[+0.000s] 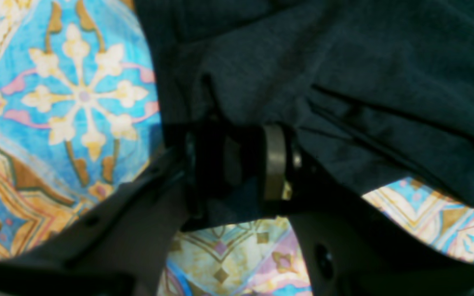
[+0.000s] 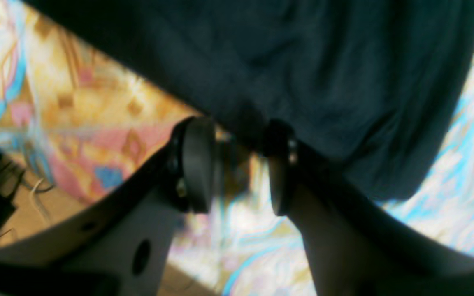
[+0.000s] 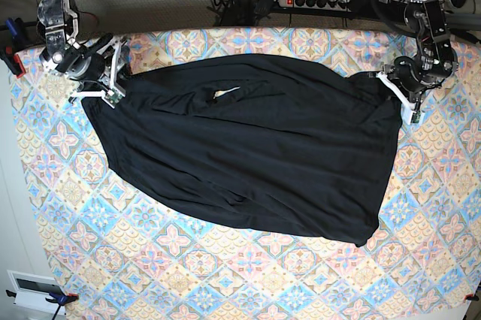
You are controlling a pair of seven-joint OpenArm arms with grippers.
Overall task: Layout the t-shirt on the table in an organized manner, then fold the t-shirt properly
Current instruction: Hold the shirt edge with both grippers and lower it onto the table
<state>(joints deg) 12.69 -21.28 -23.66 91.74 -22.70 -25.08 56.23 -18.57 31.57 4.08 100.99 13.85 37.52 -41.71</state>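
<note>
The black t-shirt (image 3: 248,147) is lying spread across the far half of the counter (image 3: 225,275), stretching from the far left corner to the far right edge and slanting down toward the near right, where its lowest corner is pointing. It is lying mostly flat, with creases and a small gap near the far left showing a bit of pale cloth. The right claw (image 3: 113,87), at the far left of the base view, is sitting right at the shirt's far left corner. In its wrist view the right claw (image 2: 239,164) is standing with its jaws parted, patterned cloth showing through the gap, while the shirt (image 2: 282,74) edge is draping just above the tips; the picture is blurred, and I cannot tell whether any fabric is touching the pads. The left claw (image 3: 402,98), at the far right of the base view, is sitting at the shirt's far right edge. In its wrist view the left claw (image 1: 241,164) is also showing a gap between its jaws, with dark fabric (image 1: 344,82) lying over and between the fingers, though not pinched tight. The counter's (image 1: 68,94) blue floral tile is showing beside it.
</note>
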